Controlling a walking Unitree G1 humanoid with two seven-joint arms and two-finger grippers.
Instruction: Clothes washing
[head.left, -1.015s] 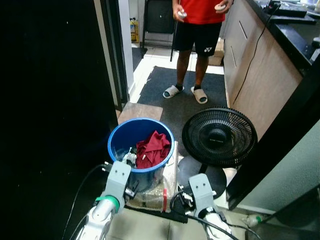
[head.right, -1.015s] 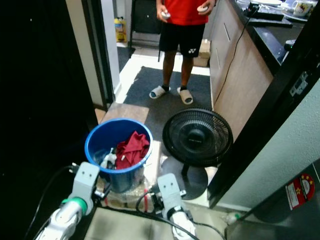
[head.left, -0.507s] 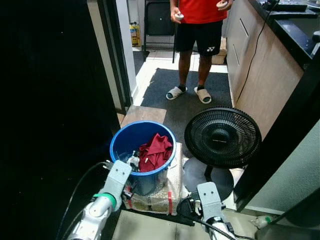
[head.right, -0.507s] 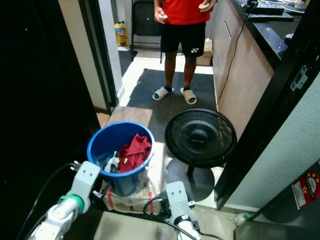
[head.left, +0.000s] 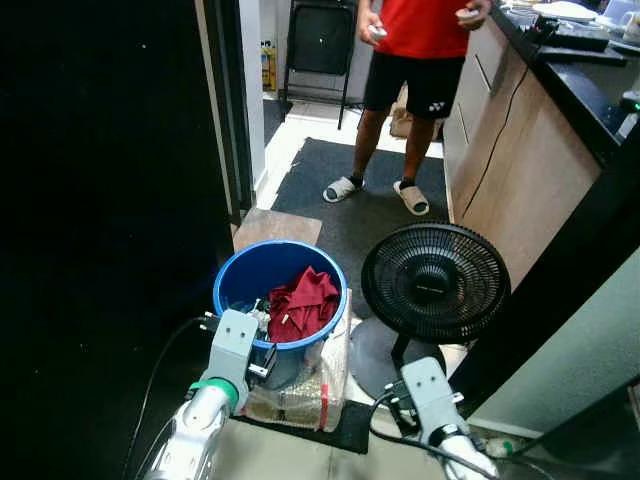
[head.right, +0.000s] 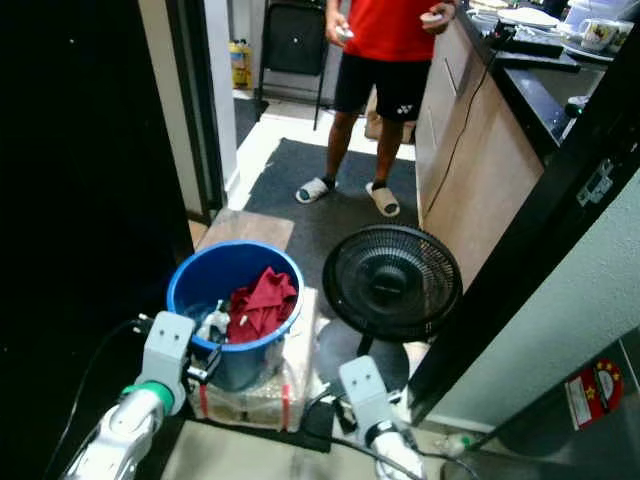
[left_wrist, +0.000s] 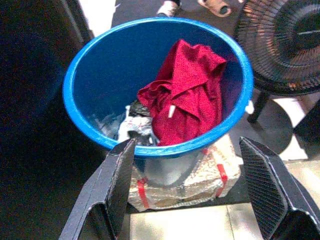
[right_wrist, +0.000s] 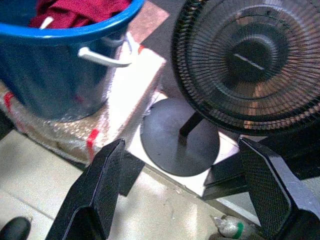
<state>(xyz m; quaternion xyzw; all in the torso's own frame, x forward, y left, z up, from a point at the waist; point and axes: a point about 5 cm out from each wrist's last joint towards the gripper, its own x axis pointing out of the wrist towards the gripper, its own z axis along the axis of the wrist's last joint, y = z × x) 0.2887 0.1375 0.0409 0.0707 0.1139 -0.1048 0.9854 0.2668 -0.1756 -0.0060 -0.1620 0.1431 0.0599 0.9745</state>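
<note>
While a blue bucket (head.left: 280, 300) is set on a wrapped block (head.left: 300, 395) on the floor, a red cloth (left_wrist: 187, 92) is heaped inside it toward its 3 o'clock rim, with pale items (left_wrist: 132, 127) beneath. The left gripper (left_wrist: 195, 187) is held just short of the bucket's 6 o'clock rim; its two black fingers (left_wrist: 112, 187) are spread wide, and nothing is gripped or touched. The right gripper (right_wrist: 182, 192) is likewise spread wide and empty, aimed at the round base of a black fan (head.left: 435, 283), which is placed at 3 o'clock of the bucket. A person (head.left: 420, 60) in a red shirt is seen standing on a dark mat (head.left: 350, 195) at 12 o'clock.
</note>
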